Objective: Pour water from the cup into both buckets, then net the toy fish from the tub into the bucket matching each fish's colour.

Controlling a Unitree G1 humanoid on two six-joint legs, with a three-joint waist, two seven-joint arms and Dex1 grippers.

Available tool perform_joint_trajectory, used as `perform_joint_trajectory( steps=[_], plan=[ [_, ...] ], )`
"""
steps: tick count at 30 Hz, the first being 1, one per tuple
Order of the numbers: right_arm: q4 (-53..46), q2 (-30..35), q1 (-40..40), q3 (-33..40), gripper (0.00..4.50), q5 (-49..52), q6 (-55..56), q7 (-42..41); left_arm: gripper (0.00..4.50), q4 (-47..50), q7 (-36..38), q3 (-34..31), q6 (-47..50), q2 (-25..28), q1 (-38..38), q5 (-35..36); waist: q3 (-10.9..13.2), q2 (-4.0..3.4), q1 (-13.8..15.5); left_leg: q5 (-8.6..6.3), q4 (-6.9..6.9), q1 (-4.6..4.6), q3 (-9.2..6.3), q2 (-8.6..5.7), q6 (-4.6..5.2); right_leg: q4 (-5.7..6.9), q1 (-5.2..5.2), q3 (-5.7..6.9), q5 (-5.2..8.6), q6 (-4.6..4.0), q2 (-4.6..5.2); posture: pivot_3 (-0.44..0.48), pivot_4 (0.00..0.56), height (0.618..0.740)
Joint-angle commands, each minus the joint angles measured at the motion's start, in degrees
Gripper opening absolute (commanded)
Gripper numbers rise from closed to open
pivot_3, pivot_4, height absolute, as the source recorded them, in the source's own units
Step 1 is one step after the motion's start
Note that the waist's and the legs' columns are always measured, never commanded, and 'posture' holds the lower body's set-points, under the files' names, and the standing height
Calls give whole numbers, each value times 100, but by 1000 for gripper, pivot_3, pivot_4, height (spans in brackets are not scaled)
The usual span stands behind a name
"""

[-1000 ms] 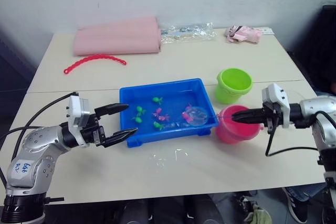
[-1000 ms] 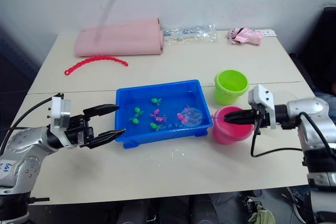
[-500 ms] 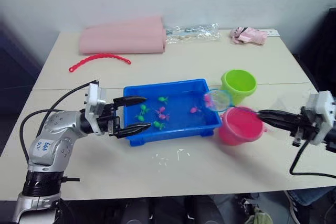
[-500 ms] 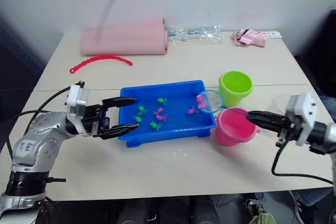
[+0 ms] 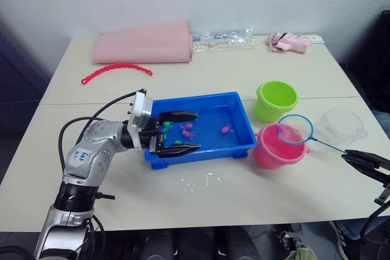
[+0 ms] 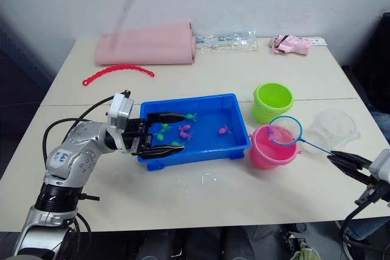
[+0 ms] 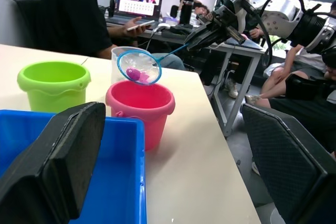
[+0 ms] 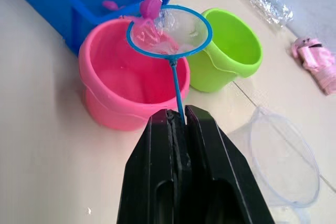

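The right claw (image 8: 177,124) is clamping the thin handle of the net (image 5: 295,129) at its far end, fingers closed tight on it, and is holding the hoop tilted above the pink bucket (image 5: 277,149), which is standing just off the right end of the blue tub (image 5: 244,127) towards the bench's right edge. A pink fish (image 8: 151,6) is lying in the mesh at the hoop's rim, not yet tipped out. The green bucket (image 5: 275,99) is standing just behind the pink one, and the clear cup (image 5: 340,127) is sitting upright near the right edge of the bench, apart from both buckets. The left claw (image 5: 177,132) is reaching over the left end of the tub with its fingers spread wide and holding nothing. Green and pink fish (image 6: 223,130) are remaining in the tub's water. By judgement, the net is very light but its long, slim handle is giving little purchase, so a grip at the end is likely to let the hoop wobble or twist; the wet fish looks slippery and could slide off the rim outside the bucket. The buckets appear light and easily nudged. A pink folded cloth (image 5: 140,42) is lying at the bench's far edge.
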State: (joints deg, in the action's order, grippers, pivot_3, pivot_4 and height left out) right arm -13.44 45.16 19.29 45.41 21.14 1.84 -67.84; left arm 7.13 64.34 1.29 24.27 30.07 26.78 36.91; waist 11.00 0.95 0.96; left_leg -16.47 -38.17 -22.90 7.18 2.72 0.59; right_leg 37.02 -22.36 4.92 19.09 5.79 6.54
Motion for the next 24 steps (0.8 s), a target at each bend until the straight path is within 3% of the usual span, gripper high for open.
perform_joint_trajectory(
  steps=[1,11,15,22,24],
  plan=[
    [199,-7,5,224,0,-466,1099,312,4469,-56,127,12,-137,-25,159,-73,0,0,8,0,0,0,0,0,0,0,0,0,0,0,1,0,150,740],
    [1204,573,-293,-63,0,-1995,4035,887,4469,-113,176,-27,-210,-104,152,-114,0,0,20,1,-2,2,1,0,-1,-2,2,-4,0,0,3,0,150,740],
    [1670,739,-482,13,0,-2899,5049,1564,4469,-98,165,-69,-227,-131,119,-103,1,1,8,1,0,15,7,0,-2,-3,10,-10,0,1,0,0,150,740],
    [1968,823,-402,-176,0,-2931,5661,2218,4469,-23,122,-101,-235,-127,26,-117,1,1,-27,-4,12,73,0,6,-7,-28,79,-19,1,0,3,0,150,740],
    [1676,869,-240,-397,0,-2176,5078,2116,4469,-20,87,-174,-232,-88,-28,-102,1,1,-46,-4,12,72,-5,7,-8,-30,81,-42,2,-1,3,0,150,740]
  ],
)
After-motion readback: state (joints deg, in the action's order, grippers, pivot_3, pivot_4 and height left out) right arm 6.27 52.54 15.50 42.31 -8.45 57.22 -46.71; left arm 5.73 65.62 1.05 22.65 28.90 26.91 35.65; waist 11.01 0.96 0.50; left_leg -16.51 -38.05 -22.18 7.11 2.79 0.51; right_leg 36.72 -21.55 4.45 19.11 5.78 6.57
